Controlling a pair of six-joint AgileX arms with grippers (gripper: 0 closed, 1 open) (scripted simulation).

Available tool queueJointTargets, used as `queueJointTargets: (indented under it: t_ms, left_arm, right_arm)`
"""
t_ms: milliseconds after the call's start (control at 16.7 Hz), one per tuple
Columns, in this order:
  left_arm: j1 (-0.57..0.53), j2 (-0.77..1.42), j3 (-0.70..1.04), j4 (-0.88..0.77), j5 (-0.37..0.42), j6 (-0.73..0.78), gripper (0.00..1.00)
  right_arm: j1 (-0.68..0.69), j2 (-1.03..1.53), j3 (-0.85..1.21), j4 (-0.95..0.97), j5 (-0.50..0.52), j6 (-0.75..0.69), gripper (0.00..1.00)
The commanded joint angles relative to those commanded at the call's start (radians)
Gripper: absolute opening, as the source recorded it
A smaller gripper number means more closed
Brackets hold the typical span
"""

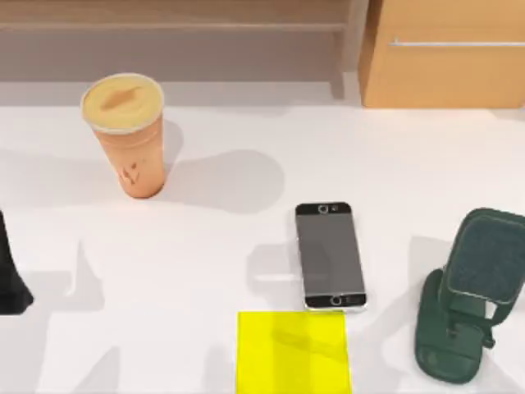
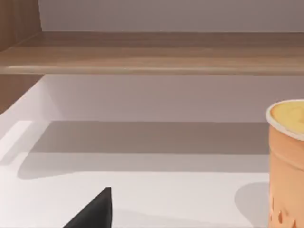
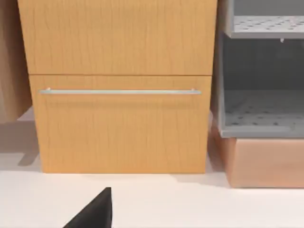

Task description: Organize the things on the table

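Left gripper (image 1: pixel 12 283) left of smartphone (image 1: pixel 330 256), grip state unreadable; tall cup (image 1: pixel 127 131) beyond could tip if clipped.

Matte black, angular left arm (image 1: pixel 10 275)

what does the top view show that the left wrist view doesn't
Top view alone: the smartphone lying flat, the yellow pad at the near edge, the dark green stand on the right, and the wooden cabinet with its metal handle. Left wrist view alone: the wooden shelf close up. Both share the orange paper cup and the white table.
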Motion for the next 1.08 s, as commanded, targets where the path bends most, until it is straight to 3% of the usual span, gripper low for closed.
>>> queueJointTargets:
  t_ms: [240,480,1080]
  left_arm:
    - [0.0,0.0,0.0,0.0,0.0,0.0,1.0]
    - [0.0,0.0,0.0,0.0,0.0,0.0,1.0]
    - [0.0,0.0,0.0,0.0,0.0,0.0,1.0]
  right_arm:
    - [-0.006,0.031,0.027,-0.028,-0.001,-0.021,1.0]
    - [-0.033,0.217,0.196,-0.187,-0.001,-0.116,1.0]
    - [-0.11,1.12,0.75,-0.685,0.002,-0.379,1.0]
